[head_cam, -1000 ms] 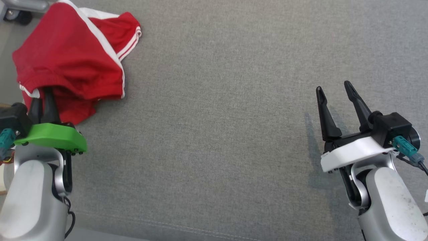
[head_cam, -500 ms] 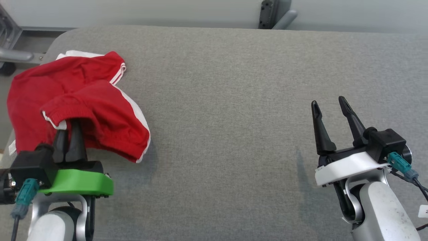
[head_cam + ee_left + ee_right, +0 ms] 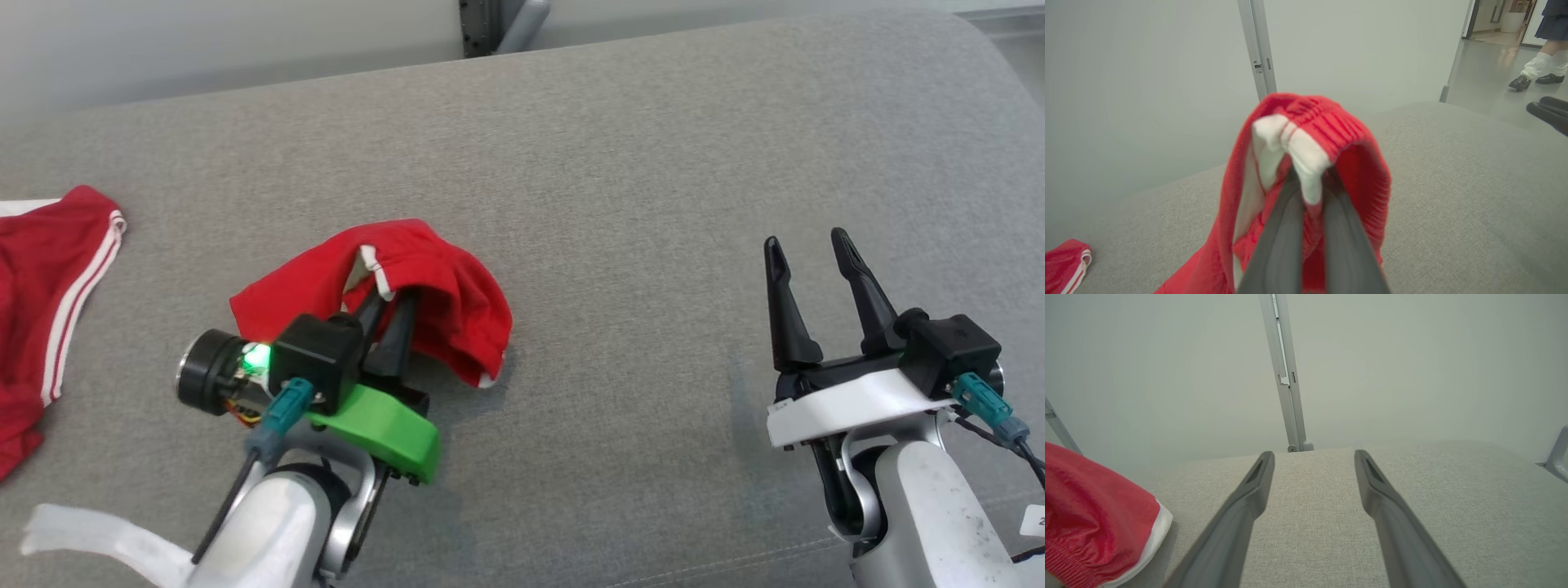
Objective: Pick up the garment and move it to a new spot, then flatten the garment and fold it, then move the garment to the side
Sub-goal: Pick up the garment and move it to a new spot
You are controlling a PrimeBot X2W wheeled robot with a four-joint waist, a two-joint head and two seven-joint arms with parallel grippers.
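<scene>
A red garment [image 3: 457, 298] with white trim hangs bunched over my left gripper [image 3: 390, 287], which is shut on its ribbed waistband well above the grey fabric surface [image 3: 653, 163], left of the middle. In the left wrist view the two fingers [image 3: 1286, 228] pinch a white and red fold of the garment [image 3: 1355, 171]. The cloth hides the fingertips in the head view. My right gripper [image 3: 808, 245] stands open at the right, nothing between its fingers [image 3: 1249, 498]; the garment [image 3: 1094, 522] shows at that view's left edge.
Another red piece of clothing [image 3: 41, 310] with white stripes lies at the far left of the surface. A grey wall and a metal post [image 3: 490, 24] stand behind the far edge. A person's feet [image 3: 1535, 73] are on the floor far off.
The head camera has swung. My left gripper has carried the garment away from the other red piece, to the right toward the middle. The right gripper stays open.
</scene>
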